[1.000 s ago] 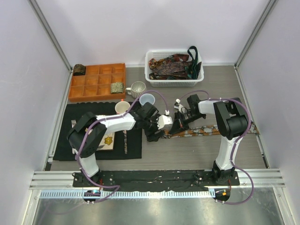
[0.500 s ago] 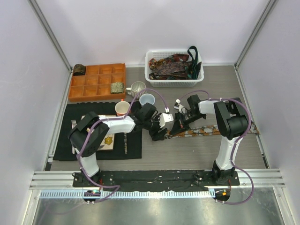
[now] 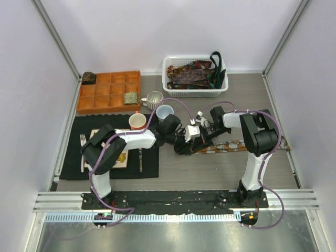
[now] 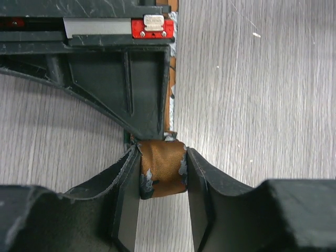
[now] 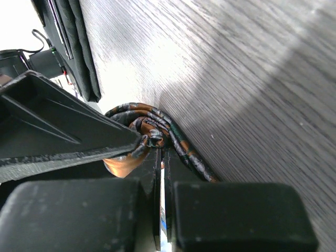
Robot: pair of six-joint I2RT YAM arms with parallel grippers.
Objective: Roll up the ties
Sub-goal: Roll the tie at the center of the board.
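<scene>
Rust-orange fabric with dark blotches fills the gap between the fingers of the left end effector [image 4: 160,157]. It is the rolled end [image 4: 160,176] of a tie [image 3: 226,147], and both pads press against its sides, so this end effector grips the roll. The rest of the tie lies flat on the bench [image 3: 210,173], stretching from the roll towards the right edge.

From the other side, the right end effector [image 5: 160,157] meets the same roll. Its fingers are closed to a thin slit with their tips at the coil's centre [image 5: 149,128]. I cannot tell whether any fabric is caught between them. The two end effectors sit close together over the middle of the bench.

More ties [image 3: 191,73] are heaped in a white basket [image 3: 194,93] at the back. An orange tray [image 3: 105,89] at back left holds one coil [image 3: 130,98] in a front compartment, and another coil [image 3: 87,77] sits at its back left corner.
</scene>
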